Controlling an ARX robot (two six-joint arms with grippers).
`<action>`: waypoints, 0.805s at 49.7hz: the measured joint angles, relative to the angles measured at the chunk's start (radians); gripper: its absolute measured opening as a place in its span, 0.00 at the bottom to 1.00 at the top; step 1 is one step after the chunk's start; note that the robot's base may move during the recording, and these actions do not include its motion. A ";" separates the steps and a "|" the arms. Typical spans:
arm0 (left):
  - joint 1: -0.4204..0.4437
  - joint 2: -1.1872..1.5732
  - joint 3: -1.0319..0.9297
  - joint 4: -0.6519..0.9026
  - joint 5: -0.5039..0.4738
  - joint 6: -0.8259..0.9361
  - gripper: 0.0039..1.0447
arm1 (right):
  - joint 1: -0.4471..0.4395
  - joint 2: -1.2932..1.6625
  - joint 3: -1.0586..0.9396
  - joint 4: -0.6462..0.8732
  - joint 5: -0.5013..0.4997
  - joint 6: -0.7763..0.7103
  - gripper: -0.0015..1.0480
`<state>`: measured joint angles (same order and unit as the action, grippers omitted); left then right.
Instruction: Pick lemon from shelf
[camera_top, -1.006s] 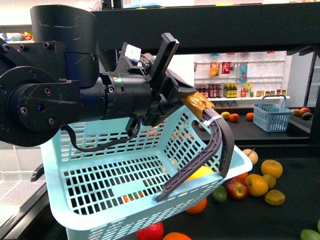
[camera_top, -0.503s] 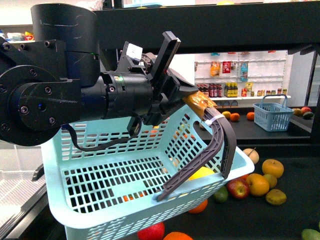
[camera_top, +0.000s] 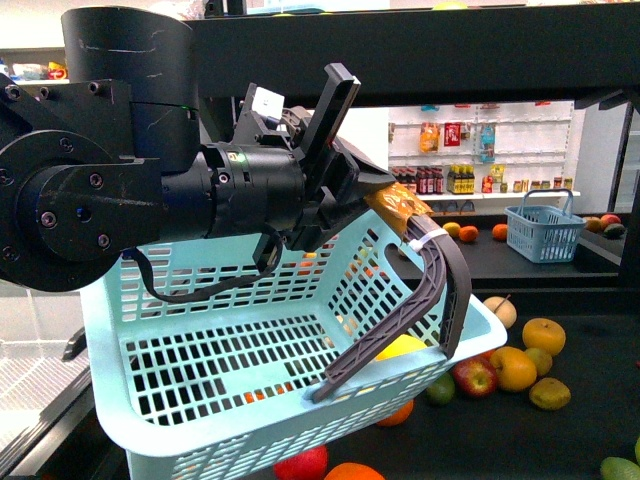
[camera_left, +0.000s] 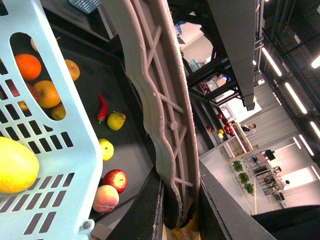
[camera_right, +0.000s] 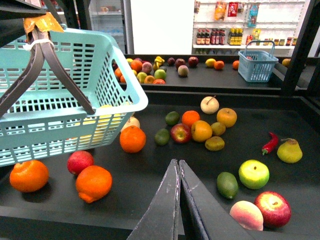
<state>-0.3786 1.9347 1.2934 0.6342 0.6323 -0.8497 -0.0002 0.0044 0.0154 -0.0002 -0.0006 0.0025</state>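
While the left end effector grips the basket handle, the right end effector is closed and empty.

site: shop — grocery | cues: loose fruit on black shelf | white bottled-drink racks behind | teal basket, blue basket — shopping type
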 joint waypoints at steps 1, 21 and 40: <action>0.000 0.000 0.000 0.000 0.000 0.000 0.12 | 0.000 0.000 0.000 0.000 0.000 0.000 0.02; 0.000 0.000 0.000 0.000 0.000 0.000 0.12 | 0.000 0.000 0.000 0.000 0.000 0.000 0.63; -0.005 0.011 -0.006 0.105 -0.063 -0.029 0.12 | 0.000 0.000 0.000 0.000 0.000 0.000 0.93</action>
<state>-0.3832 1.9453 1.2877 0.7395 0.5690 -0.8791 -0.0002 0.0044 0.0154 -0.0002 -0.0006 0.0025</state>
